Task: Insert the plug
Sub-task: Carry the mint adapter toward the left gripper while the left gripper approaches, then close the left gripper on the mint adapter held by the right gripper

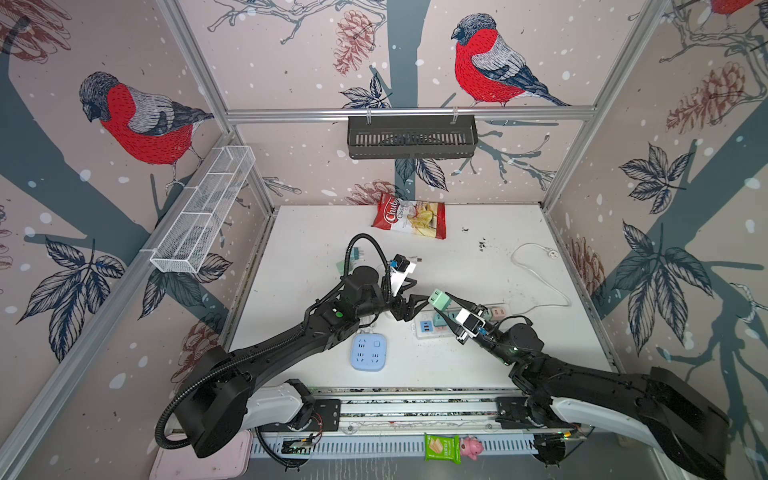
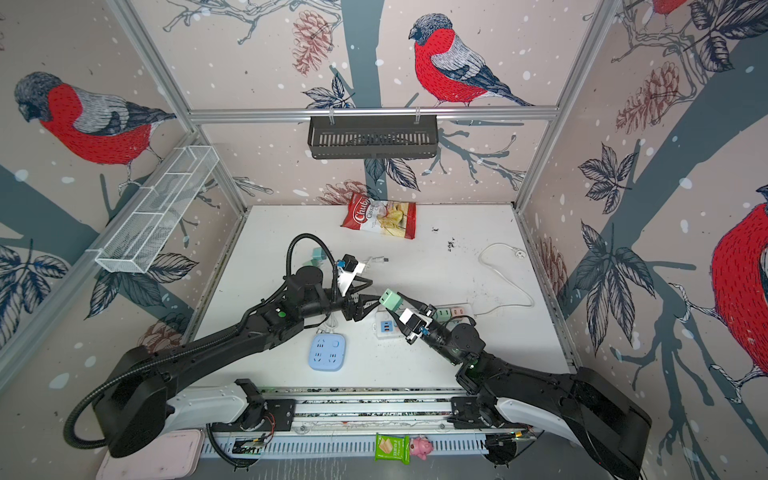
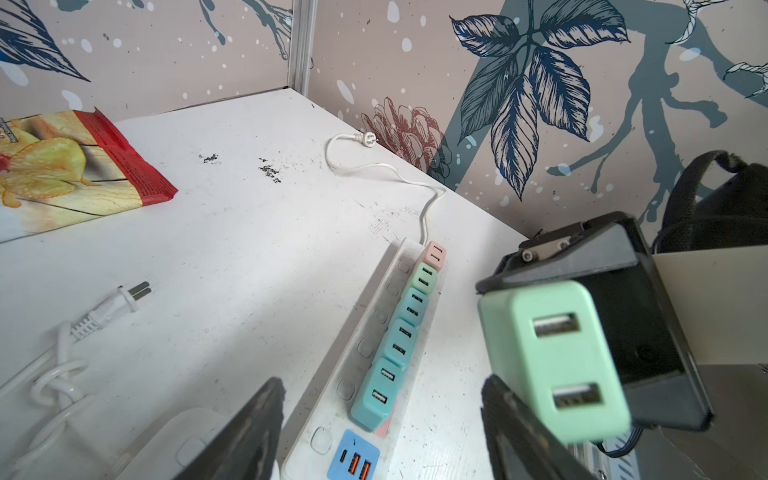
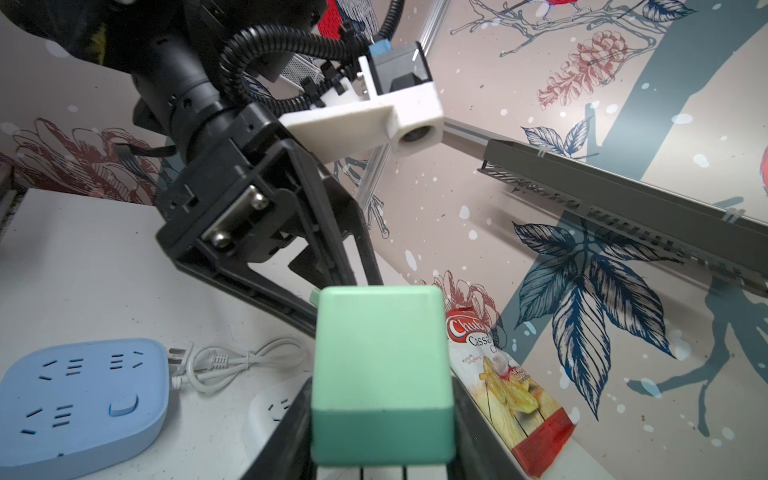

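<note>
A mint-green plug (image 1: 439, 299) (image 2: 390, 300) with two USB ports hangs above the table, and my right gripper (image 1: 444, 305) (image 4: 380, 415) is shut on its sides. Its prongs are hidden. Below it lies a white power strip (image 1: 419, 333) (image 3: 374, 307) carrying several coloured plugs in a row. My left gripper (image 1: 417, 307) (image 3: 384, 432) stands open just left of the green plug (image 3: 552, 357), over the strip's near end. Nothing sits between its fingers. One left finger (image 3: 519, 432) is close beside the plug; whether they touch I cannot tell.
A blue square socket block (image 1: 369, 352) (image 4: 79, 399) lies near the front. A white socket (image 4: 274, 407) with a coiled cord sits under the left arm. The strip's cord (image 1: 536, 266) loops right. A chips bag (image 1: 409, 220) lies at the back. Another green plug (image 1: 351, 257) is behind the left arm.
</note>
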### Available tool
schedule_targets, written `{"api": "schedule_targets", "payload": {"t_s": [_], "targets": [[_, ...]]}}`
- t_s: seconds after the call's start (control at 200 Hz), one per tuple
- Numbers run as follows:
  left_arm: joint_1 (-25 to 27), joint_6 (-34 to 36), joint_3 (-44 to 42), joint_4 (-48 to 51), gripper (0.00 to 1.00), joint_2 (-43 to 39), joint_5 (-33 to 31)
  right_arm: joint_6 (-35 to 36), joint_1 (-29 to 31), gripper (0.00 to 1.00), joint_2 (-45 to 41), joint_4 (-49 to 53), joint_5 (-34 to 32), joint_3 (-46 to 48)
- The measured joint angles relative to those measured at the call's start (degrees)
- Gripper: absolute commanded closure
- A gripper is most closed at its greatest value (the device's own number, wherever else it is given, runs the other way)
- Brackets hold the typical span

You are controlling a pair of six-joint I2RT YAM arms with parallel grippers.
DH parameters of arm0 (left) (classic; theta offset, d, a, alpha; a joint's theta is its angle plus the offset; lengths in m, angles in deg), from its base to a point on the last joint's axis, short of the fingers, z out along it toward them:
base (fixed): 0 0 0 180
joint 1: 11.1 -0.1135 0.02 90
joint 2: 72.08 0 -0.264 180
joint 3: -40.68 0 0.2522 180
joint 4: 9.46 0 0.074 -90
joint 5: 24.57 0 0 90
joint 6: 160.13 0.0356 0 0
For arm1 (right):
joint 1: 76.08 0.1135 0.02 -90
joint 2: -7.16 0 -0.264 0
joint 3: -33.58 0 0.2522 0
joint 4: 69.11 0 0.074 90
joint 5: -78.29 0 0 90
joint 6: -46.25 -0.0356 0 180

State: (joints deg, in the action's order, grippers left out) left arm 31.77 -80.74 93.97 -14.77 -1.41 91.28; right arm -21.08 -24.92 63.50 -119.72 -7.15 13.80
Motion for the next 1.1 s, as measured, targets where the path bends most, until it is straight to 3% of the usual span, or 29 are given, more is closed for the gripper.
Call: {"api": "schedule_targets", "payload": {"t_s": [0.831, 1.101], "targets": [[0.5, -1.5, -4.6, -7.0, 0.15, -6.2, 4.2, -1.5, -1.6, 0.98, -1.3, 1.6, -4.3, 1.0], [1.0, -2.1, -2.0, -7.2, 0.18, -1.2, 7.4, 1.4, 1.9, 0.98, 1.5, 1.1, -4.8, 0.0]]}}
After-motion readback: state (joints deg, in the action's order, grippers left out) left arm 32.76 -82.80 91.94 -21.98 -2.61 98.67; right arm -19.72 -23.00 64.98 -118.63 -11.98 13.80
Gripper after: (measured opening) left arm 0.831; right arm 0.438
